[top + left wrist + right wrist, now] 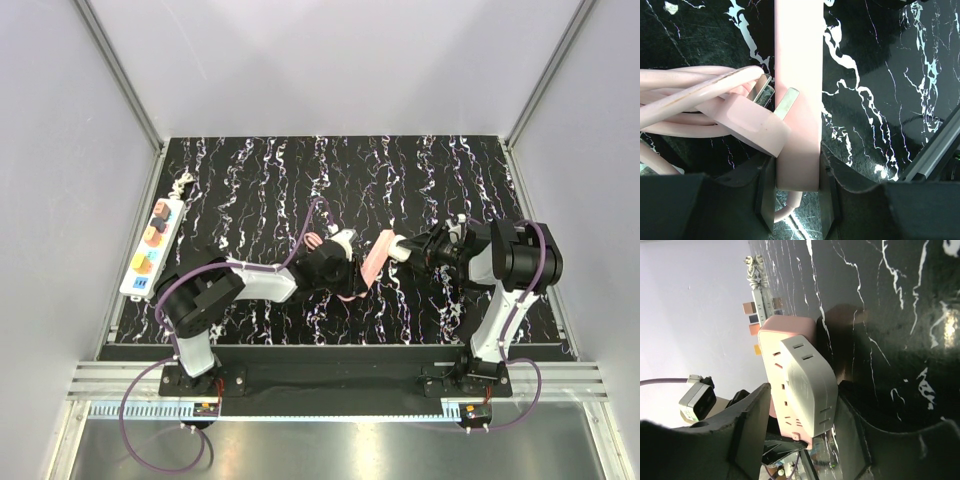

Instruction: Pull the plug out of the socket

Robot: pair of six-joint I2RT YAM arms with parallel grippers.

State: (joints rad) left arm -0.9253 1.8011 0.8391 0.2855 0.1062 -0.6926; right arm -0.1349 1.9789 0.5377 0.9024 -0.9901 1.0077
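The plug (398, 248), a white cube adapter, sits in a pink socket strip (375, 258) held above the middle of the table. My left gripper (345, 265) is shut on the strip's near end (799, 75), a finger pressed to each side. The strip's pink cord lies coiled beside it, and its own pronged plug (747, 120) hangs loose. My right gripper (805, 405) straddles the white plug (807, 385). One finger is against the plug's right side. The other stands a little off it, over the pink face (777, 365).
A long white power strip (152, 248) with orange, yellow and blue patches lies along the table's left edge; it also shows far off (762, 302) in the right wrist view. The table is black marble-patterned, and grey walls close it in on three sides.
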